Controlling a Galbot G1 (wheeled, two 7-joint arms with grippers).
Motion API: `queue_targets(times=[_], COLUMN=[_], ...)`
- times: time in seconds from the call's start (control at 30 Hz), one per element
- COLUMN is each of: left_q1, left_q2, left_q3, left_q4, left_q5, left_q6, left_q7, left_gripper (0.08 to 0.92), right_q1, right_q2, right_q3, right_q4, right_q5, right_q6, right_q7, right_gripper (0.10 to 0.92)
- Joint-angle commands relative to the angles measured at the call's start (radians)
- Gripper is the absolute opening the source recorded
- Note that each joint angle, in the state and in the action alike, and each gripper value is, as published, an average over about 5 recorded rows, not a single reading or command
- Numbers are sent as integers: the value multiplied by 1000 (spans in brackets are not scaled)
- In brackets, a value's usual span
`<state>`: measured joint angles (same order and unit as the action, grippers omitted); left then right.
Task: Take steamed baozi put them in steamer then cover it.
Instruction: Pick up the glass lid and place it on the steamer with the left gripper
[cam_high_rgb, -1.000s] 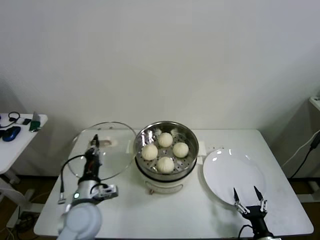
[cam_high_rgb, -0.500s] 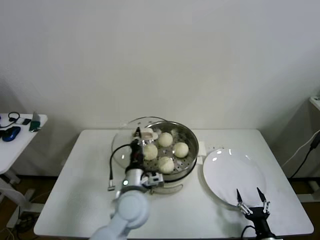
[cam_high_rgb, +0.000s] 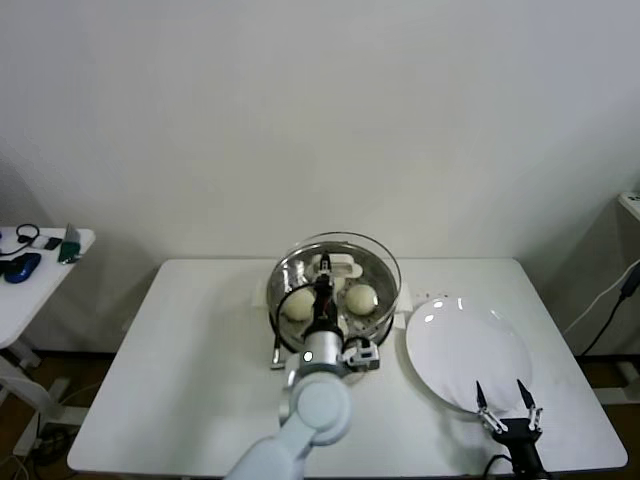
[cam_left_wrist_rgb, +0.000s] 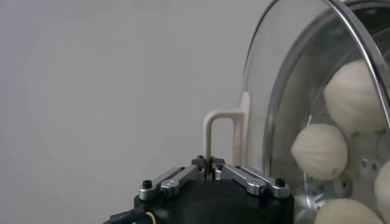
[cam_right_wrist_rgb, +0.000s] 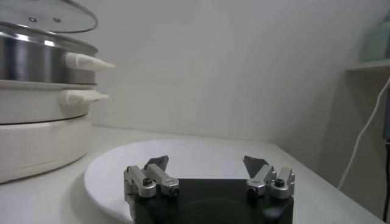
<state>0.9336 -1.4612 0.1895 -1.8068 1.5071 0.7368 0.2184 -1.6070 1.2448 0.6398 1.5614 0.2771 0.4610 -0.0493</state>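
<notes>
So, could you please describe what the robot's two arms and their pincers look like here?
The left arm has rounded light-grey segments, a small lit indicator and a black cable looping beside its wrist. The left pincer has a black body with silver metal links fixed by black screws. The right pincer has the same black body and silver links, ending in dark pointed fingertips.

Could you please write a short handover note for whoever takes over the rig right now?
Left gripper: shut on the cover's cream handle, holding the glass lid above the steamer. In the right wrist view a gap shows between lid and pot rim, so it is not seated.
Right gripper: open, idle at the near edge of the white plate.
Done: the baozi are in the steamer tray; the plate has none on it.
Left: lower the cover onto the rim, release the handle, withdraw.
</notes>
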Motion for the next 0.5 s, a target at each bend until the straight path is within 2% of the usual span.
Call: queue_targets(times=[0.03,0.5], left_q1=[-27,-12], left_q2=[-31,-11], left_q3=[24,3], left_q4=[85,101], left_q5=[19,11], left_q6=[46,41], left_q7=[-17,-53], left_gripper=[136,136], right_q1=[1,-2], right_q2=[2,3], right_q3=[2,10], right_q4=[-7,-2], right_q5=[2,0], right_q6=[3,4], right_q7=[0,-4], right_gripper=[823,823])
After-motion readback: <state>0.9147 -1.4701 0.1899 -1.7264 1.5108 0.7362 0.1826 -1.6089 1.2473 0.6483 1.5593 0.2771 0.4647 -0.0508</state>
